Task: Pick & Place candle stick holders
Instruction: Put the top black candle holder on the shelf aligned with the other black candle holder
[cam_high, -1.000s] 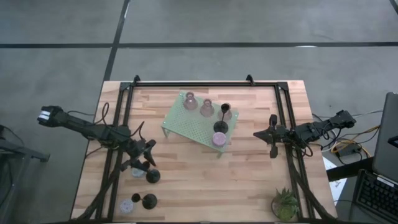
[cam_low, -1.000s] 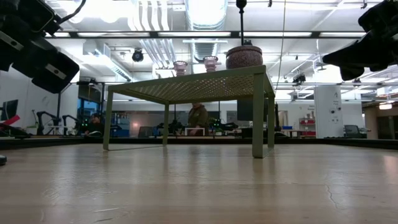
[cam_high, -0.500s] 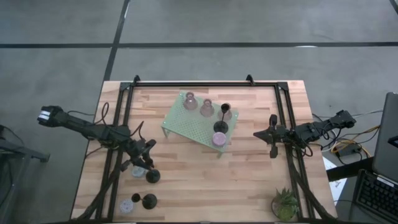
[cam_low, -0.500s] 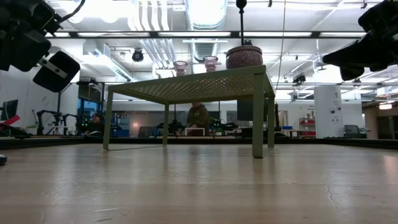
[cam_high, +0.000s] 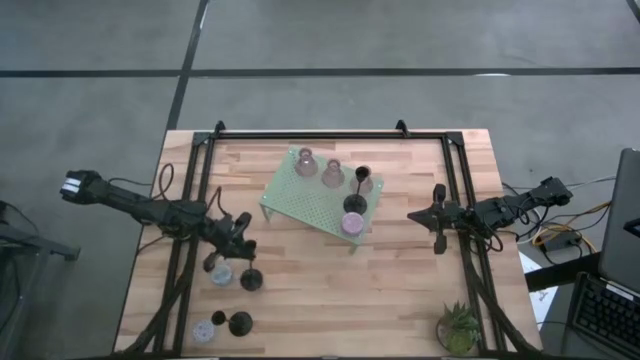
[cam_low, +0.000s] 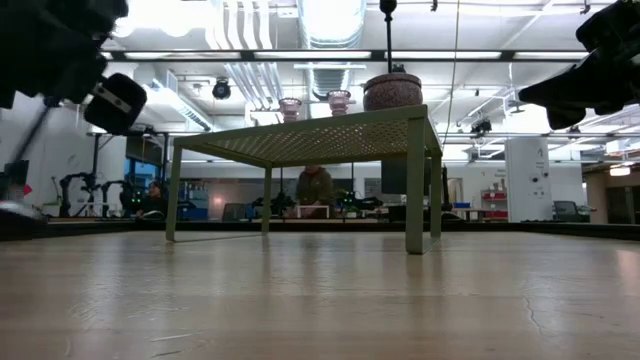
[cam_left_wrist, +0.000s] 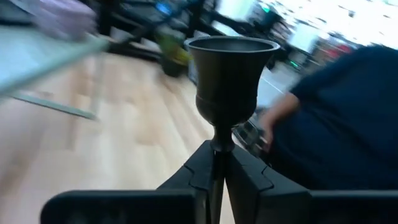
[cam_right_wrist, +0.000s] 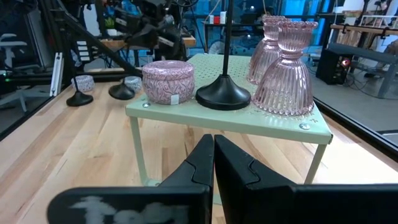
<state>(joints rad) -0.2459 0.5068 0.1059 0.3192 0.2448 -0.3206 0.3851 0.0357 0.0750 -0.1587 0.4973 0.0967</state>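
My left gripper (cam_high: 240, 240) is at the table's left, shut on a black slim-stemmed candle stick holder (cam_left_wrist: 233, 74) whose round base (cam_high: 250, 280) shows just nearer. Near the front left stand another black holder (cam_high: 240, 322) and two pale-blue ones (cam_high: 222, 273) (cam_high: 203, 330). On the pale green stand (cam_high: 300, 205) rest three pink glass holders (cam_right_wrist: 289, 68), a black one (cam_right_wrist: 222, 94) and a lavender one (cam_right_wrist: 168, 79). My right gripper (cam_high: 412, 215) hangs shut and empty at the right. My left gripper pinches the black holder's thin stem (cam_left_wrist: 216, 144) just below the cup, between its two fingers. The fingers come about level from the table's left and lie across the stem. The holder is tilted; in the low view its base (cam_low: 15, 210) shows above the table top.
A spiky green plant (cam_high: 458, 328) stands at the front right corner. Black frame rails (cam_high: 195, 200) run along the left, right and far sides. A person's dark blue sleeve (cam_left_wrist: 336, 124) shows beyond the table. Bare wood lies in front of the stand.
My left gripper has shut on the black holder's stem, and its wrist has turned with the arm travelling a little. The holder has tipped: its base has shifted a little toward the table's right and, in the low view, risen off the table.
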